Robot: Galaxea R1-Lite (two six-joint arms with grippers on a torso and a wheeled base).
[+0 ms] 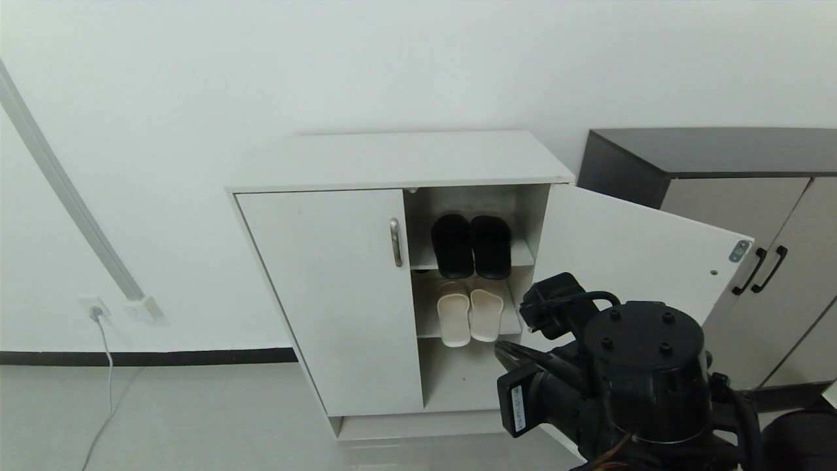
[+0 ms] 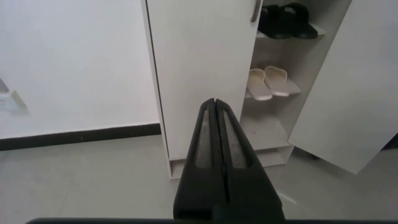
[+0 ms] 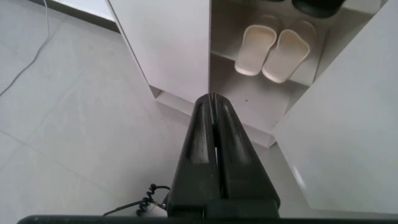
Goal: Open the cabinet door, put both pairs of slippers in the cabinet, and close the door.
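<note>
One black pair (image 1: 471, 247), one cream pair (image 1: 471, 315), shelved

Matte black right arm (image 1: 628, 392), glossy in places.
Lower right: round, screw-studded joint cap (image 1: 644, 333), white label (image 1: 518, 399); coiled black cable (image 3: 149, 198) by the right gripper (image 3: 213, 98).

White cabinet (image 1: 392, 160), plain all over, and its open door (image 1: 628, 255) is the same white. A silver handle (image 1: 395, 242) shows on the white closed door (image 1: 333, 294). On the top shelf, black slippers (image 1: 471, 245), solid black. Shelf below, cream slippers (image 1: 469, 317), no pattern. Beside it, the neighbouring cabinet (image 1: 719, 196) has a black top, grey doors and black handles (image 1: 762, 268). The wall (image 1: 196, 98) is white, the skirting strip (image 1: 144, 357) black, the floor (image 1: 196, 418) pale grey. Left gripper (image 2: 214, 106) black, right gripper (image 3: 214, 99) black too.
</note>
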